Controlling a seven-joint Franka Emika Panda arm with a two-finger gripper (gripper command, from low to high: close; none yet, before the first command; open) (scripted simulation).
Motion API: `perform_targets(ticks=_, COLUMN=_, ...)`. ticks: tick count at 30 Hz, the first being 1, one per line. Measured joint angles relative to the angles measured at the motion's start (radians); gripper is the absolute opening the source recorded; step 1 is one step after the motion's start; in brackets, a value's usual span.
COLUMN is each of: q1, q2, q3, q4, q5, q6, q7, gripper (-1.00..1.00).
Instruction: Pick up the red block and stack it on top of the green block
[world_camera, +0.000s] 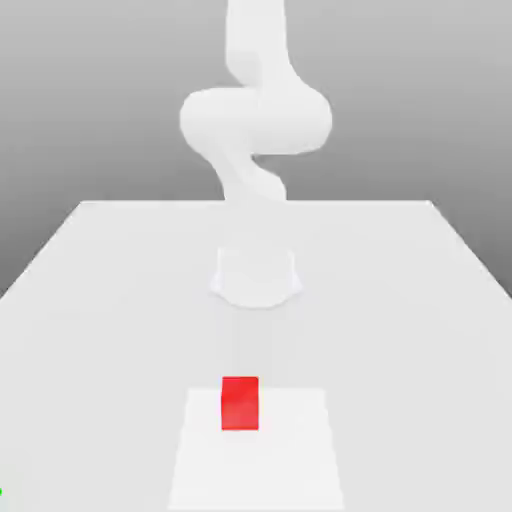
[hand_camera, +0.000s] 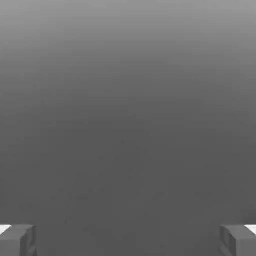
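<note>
Pincer (hand_camera: 128, 240) released, fingertips (hand_camera: 17, 239) wide apart; red block (world_camera: 239, 403) on table (world_camera: 100, 300).

From my remote station I record 1 block (world_camera: 239, 403) resting on a flat pad (world_camera: 290, 460) at the near edge of the table (world_camera: 100, 300). The block sits toward the pad's far edge, slightly to the exterior view's left of centre. Behind it, mid-table, stands the arm base (world_camera: 256, 278), well apart from it.
</note>
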Motion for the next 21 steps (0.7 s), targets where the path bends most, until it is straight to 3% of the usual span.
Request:
perform_targets(ticks=17, q1=-0.005, q2=0.631, q3=-0.046, q4=-0.468, q5=-0.006, q6=0.426, q7=-0.061, gripper=0.0)
perform_targets(ticks=21, q1=-0.006, q2=0.786, q3=-0.042, q4=-0.482, q5=0.011, q6=0.551, q7=-0.078, gripper=0.0)
